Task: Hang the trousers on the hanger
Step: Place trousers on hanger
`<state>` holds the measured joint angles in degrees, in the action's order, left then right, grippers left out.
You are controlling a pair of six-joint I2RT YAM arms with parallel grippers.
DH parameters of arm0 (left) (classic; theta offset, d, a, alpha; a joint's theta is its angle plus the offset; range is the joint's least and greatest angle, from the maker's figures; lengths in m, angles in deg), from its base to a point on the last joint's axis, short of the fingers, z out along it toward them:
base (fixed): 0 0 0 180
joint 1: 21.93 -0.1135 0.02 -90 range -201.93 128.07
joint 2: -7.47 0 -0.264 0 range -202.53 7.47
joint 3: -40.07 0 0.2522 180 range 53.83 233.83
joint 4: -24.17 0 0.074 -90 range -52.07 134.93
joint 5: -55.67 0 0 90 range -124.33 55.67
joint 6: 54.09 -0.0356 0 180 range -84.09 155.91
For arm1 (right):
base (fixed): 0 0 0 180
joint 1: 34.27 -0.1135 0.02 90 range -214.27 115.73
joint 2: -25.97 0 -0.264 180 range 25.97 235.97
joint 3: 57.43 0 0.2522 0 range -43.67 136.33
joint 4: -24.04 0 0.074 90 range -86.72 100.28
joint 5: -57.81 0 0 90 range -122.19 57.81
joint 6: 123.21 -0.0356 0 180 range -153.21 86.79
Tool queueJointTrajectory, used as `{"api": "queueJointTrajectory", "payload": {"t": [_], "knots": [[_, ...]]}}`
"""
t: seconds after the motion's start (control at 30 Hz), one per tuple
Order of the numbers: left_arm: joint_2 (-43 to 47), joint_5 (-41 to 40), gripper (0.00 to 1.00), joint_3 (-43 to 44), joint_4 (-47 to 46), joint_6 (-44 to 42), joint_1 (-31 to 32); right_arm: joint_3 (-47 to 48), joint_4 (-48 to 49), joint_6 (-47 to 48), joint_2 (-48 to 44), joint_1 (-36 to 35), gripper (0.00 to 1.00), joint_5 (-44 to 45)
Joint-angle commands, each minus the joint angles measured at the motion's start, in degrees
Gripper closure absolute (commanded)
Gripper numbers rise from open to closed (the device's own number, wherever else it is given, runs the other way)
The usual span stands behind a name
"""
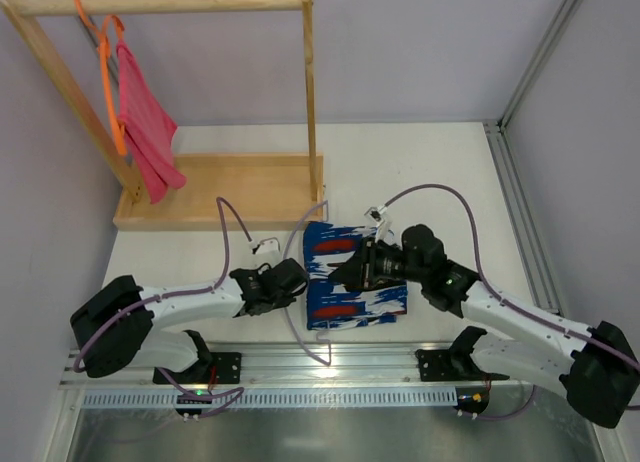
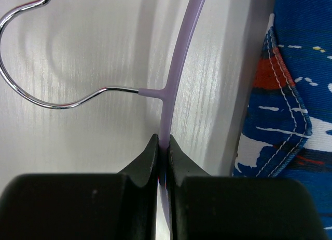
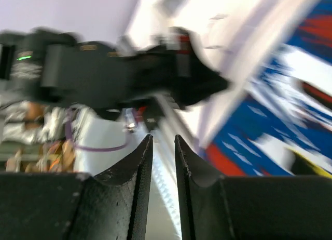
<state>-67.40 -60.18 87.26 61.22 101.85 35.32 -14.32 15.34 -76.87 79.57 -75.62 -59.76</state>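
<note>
Trousers lie folded in a flat block on the table, centre, between the two grippers, printed side up. In the left wrist view their stitched edge sits at the right.

Hanger lies flat on the table just left of the trousers, with a strip of bare table between them, not touching there. Its metal hook points away from the trousers.

Left gripper is clamped on the hanger's thin arm, just below the spot where the hook joins it, fingers pressed against the plastic on both sides.

Right gripper is over the left part of the trousers, pointing at the left gripper. The right wrist view is badly blurred; the jaws stand slightly apart, with a narrow gap and nothing seen in it.

Back left is a wooden rack with an orange hanger and a pink cloth hung on it, its base right by the trousers
</note>
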Motion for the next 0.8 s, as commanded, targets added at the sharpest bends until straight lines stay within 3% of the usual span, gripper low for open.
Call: {"api": "queueJointTrajectory", "payload": {"t": [0.0, 0.13, 0.23, 0.37, 0.47, 0.5, 0.6, 0.63, 0.7, 0.77], "knots": [[-1.68, 0.44, 1.0, 2.34, -1.05, 0.69, -0.21, 0.37, 17.66, -7.38, 6.49, -6.54, 0.73, -0.98], [-0.29, -1.04, 1.0, 1.47, -0.35, 1.57, -0.21, -1.82, 33.73, -9.5, 19.5, -9.9, 0.74, -4.06], [1.82, -2.62, 1.0, -0.38, 0.44, 2.71, -0.21, -9.29, 42.37, -10.57, 26.36, -9.37, 0.74, -2.85], [3.76, -3.33, 1.0, -1.09, 2.02, 3.15, -0.3, -16.76, 46.52, -10.83, 32.6, -9.11, 0.74, -1.52], [4.38, -3.68, 1.0, -0.74, 2.73, 2.98, -0.3, -19.49, 49.43, -13.38, 31.66, -7.09, 0.74, -1.87], [4.38, -3.6, 1.0, -0.47, 2.81, 2.8, -0.3, -19.33, 47.52, -13.38, 27.39, -5.87, 0.74, -1.87], [4.56, -3.34, 1.0, -0.3, 2.99, 2.19, -0.3, -13.72, 26.57, -7.34, 16.66, -5.41, 0.73, 2.42], [4.65, -3.25, 1.0, -0.21, 3.16, 2.1, -0.3, -11.18, 11.53, -5.14, 9.49, -5.07, 0.7, 8.09], [5.08, -3.07, 1.0, -0.56, 2.91, 1.92, -0.3, -5.1, 2.71, 1.08, 4.51, -2.79, 0.65, 9.64], [5.44, -2.98, 1.0, -0.91, 2.38, 1.83, -0.3, -2.03, -0.05, 3.57, 1.16, 5.89, 0.64, 2.14]]}}
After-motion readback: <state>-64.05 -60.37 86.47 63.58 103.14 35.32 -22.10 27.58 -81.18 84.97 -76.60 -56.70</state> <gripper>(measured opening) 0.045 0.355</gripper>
